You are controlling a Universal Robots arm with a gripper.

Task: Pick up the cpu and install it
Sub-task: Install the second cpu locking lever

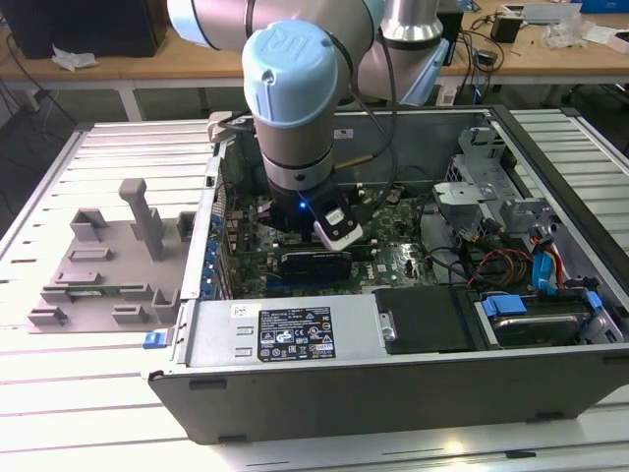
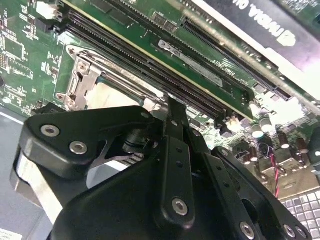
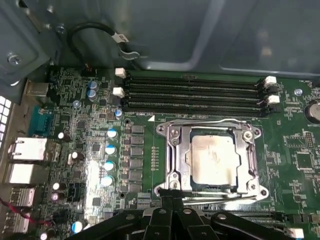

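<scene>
Slatted metal tabletop (image 1: 88, 413) carrying an opened computer case (image 1: 393, 393); wooden benches behind in the exterior view.

Jaws: black, pressed together with nothing between them; tips meeting at a narrow point in both wrist views; gripper (image 3: 169, 199) poised just beside the near edge of the socket frame (image 3: 172, 150), apart from the chip.

Cpu (image 3: 212, 160): pale silver square, lying flat inside the socket frame on the green motherboard (image 3: 90, 150); part of its surface and the frame's corner also visible past the gripper linkage in the second wrist view (image 2: 107, 95); whether the frame is latched cannot be told.

Memory slots (image 3: 195, 92): long dark rows with white clips, just beyond the socket frame.

Capacitors (image 3: 110, 150): a line of small blue-topped cylinders beside the socket frame.

Arm (image 1: 295, 108): grey with pale blue joint cap, reaching down into the case in the exterior view.

Grey plastic tray (image 1: 108, 265): with upright blocks, on the tabletop at the exterior view's left, just beside the case.
</scene>
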